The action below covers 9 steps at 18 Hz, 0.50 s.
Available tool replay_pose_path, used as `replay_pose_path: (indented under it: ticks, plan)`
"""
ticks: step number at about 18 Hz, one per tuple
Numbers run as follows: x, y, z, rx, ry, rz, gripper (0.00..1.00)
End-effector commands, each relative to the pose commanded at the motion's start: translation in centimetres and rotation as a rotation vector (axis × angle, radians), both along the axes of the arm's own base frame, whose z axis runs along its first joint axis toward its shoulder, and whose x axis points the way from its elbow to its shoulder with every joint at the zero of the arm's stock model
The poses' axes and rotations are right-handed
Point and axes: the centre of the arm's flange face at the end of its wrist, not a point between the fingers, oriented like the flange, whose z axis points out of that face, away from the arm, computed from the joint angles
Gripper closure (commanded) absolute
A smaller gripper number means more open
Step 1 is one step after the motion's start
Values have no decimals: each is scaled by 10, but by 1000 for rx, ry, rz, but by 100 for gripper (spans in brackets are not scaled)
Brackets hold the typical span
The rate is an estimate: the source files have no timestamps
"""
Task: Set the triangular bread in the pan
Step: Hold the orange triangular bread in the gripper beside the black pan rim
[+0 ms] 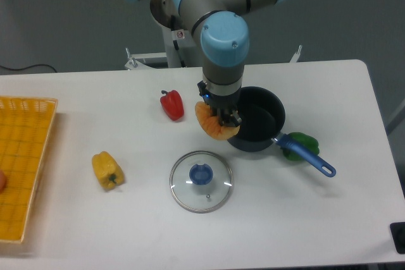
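Note:
The triangular bread (212, 124), a golden orange-brown wedge with a ridged rounded edge, hangs in my gripper (223, 118), which is shut on it from above. It is held above the table just left of the pan's (261, 124) near-left rim, overlapping that rim in view. The pan is a deep round dark saucepan with a bright blue handle (309, 156) pointing to the lower right. The pan's inside looks empty where it shows. My arm hides part of the pan's left side.
A red bell pepper (172, 104) lies left of the gripper. A yellow bell pepper (107, 170) lies at the front left. A round glass lid with a blue knob (200, 180) lies in front of the pan. A green object (302, 139) sits behind the handle. A yellow basket (22, 165) stands at the left edge.

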Motion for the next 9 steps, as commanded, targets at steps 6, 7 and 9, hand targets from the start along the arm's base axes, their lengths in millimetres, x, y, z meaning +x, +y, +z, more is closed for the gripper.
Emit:
replay_pose_path:
  ticks: [6,7,9]
  plan:
    - [4,-7,-9,-12,-12,4,70]
    - [4,-8,-10,-15,-14,6,70]
    - [7,-10,-14,-24,-18,3,72]
